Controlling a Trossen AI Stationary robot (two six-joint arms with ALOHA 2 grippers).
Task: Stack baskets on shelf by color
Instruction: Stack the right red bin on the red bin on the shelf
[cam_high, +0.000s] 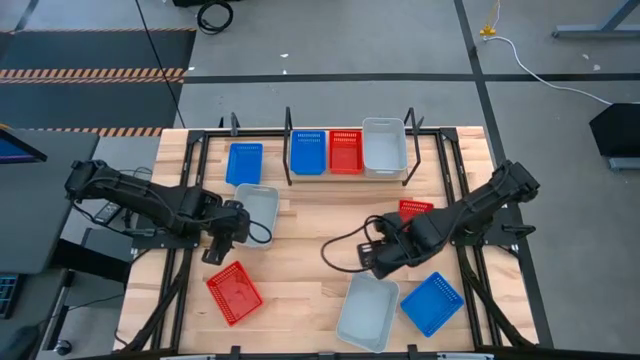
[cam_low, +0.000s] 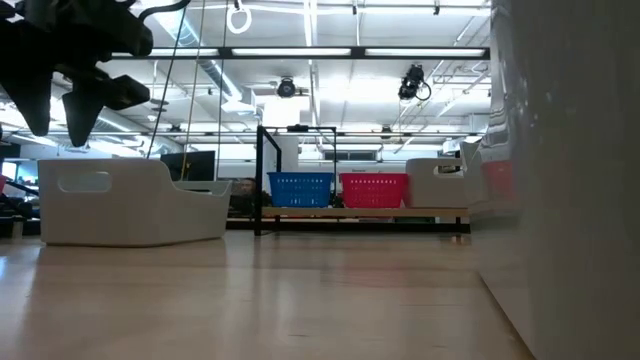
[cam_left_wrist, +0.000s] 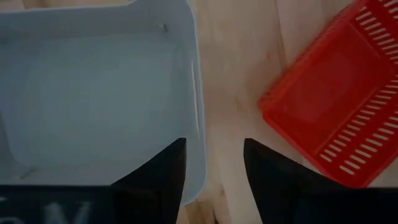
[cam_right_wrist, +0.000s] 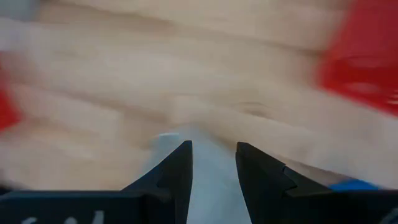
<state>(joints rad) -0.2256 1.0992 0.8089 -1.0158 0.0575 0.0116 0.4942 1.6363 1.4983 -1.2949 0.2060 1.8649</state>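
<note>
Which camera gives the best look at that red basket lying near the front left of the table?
The high view shows the whole red basket, lying askew on the table. The left wrist view catches only one meshed end. The low view doesn't show it, and the right wrist view is too blurred to tell.

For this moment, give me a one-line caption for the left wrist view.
Left gripper fingers open, straddling the rim of a pale grey-white basket, with a red mesh basket alongside on the wooden table.

Plastic baskets (cam_high: 346, 152), pale wooden table (cam_high: 310, 230)
</note>
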